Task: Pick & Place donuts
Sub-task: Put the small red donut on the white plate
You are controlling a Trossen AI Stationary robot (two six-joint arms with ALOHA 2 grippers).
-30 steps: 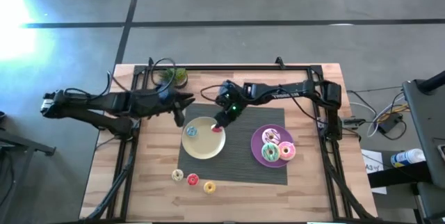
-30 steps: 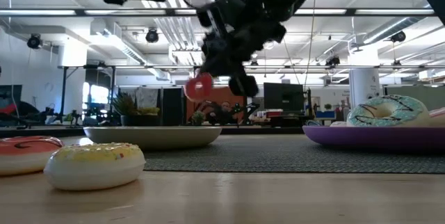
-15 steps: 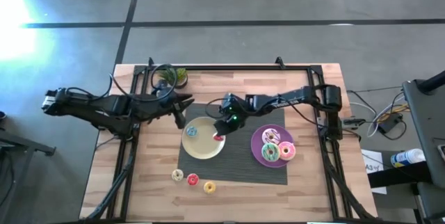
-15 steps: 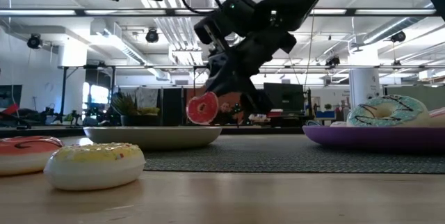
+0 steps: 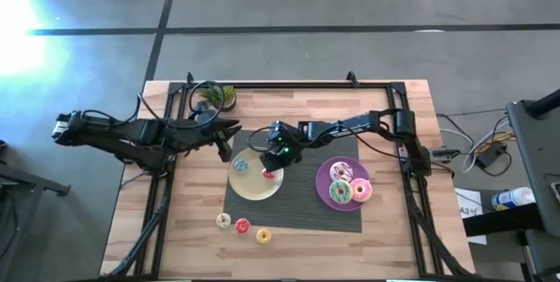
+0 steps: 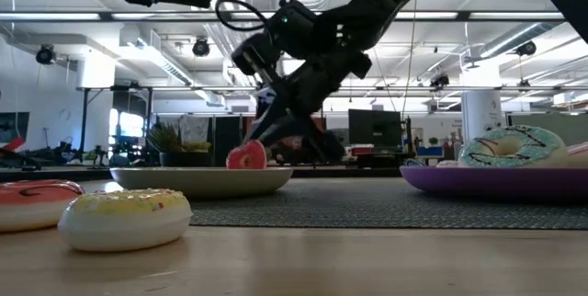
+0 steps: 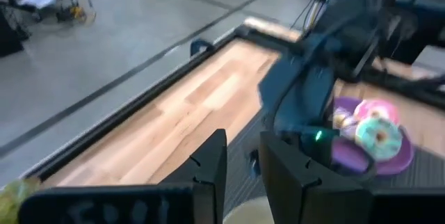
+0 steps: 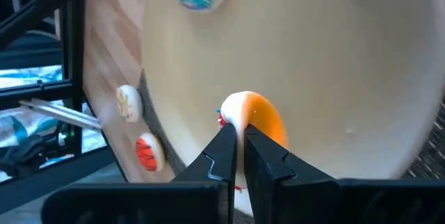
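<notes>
A red mini donut point(image 5: 269, 173) is in my right gripper point(image 5: 271, 168), which is shut on it low over the yellow plate point(image 5: 249, 190). A blue mini donut point(image 5: 241, 166) lies flat on that plate. The purple plate point(image 5: 324, 181) carries the white-sprinkled point(image 5: 340, 172), green point(image 5: 339, 193) and pink point(image 5: 360, 189) donuts. Cream point(image 5: 223, 221), orange point(image 5: 242, 226) and yellow point(image 5: 263, 236) minis lie on the wood near the front edge. My left gripper point(image 5: 226, 139) hovers open beyond the yellow plate's far-left side. My right gripper pinches the red mini donut by its rim point(image 8: 233, 121) between the two fingertips point(image 8: 224, 147). The fingers slant down from the table's far right. The donut point(image 6: 246, 156) stands on edge below them, its lower edge hidden behind the yellow plate's rim point(image 6: 202, 178).
Both plates sit on a dark placemat point(image 5: 293, 212) in the table's middle. A green plant pot point(image 5: 217, 96) stands at the far-left corner. Metal frame rails run along the table's edges. In the low view the yellow mini point(image 6: 124, 215) and orange mini point(image 6: 37, 195) lie close by.
My right gripper has come down and toward the table's front edge, carrying the red mini donut from above the yellow plate's right rim down into the plate. It has stayed shut on the donut.
</notes>
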